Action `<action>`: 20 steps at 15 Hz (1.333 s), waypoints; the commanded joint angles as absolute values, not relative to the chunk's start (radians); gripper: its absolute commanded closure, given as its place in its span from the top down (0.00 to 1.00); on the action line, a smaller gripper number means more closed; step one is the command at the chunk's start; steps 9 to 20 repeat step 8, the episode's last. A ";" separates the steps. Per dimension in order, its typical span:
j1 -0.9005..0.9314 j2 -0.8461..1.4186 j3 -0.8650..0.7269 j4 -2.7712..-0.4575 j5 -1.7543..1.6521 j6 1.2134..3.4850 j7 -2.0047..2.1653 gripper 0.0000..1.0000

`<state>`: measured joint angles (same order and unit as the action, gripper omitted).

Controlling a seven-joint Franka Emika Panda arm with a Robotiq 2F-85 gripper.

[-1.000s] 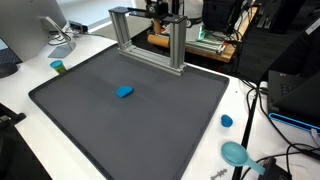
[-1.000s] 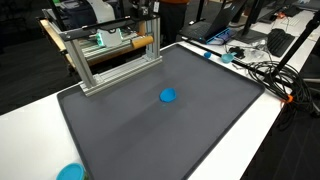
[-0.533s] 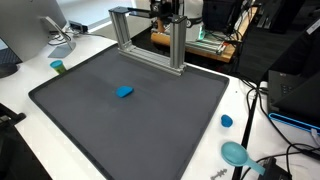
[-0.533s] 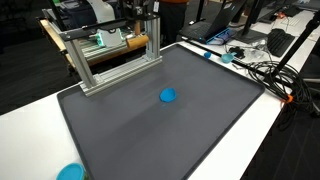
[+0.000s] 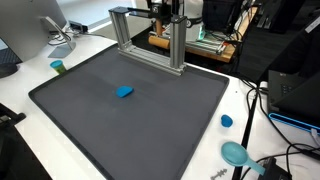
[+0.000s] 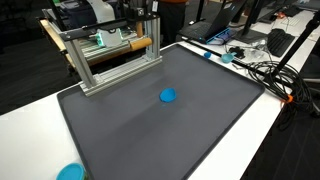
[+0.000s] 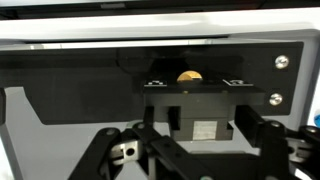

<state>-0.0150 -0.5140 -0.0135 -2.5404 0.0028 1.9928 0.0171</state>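
Wrist view: your gripper hangs with fingers spread wide, gripping nothing, centred on the wooden dowel so they can straddle it. It hangs below the black top plate of the metal frame at the edge of the mat.

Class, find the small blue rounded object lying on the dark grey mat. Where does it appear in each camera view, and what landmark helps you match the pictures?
Exterior view: the small blue rounded object lies left of centre, on the dark grey mat.
Exterior view: it lies just right of centre on the mat.
Wrist view: not in it.
Shared landmark: the aluminium frame at the mat's far edge in both exterior views.
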 commanded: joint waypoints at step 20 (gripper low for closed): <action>-0.062 -0.789 -0.043 -2.533 -0.083 1.910 -0.028 1.00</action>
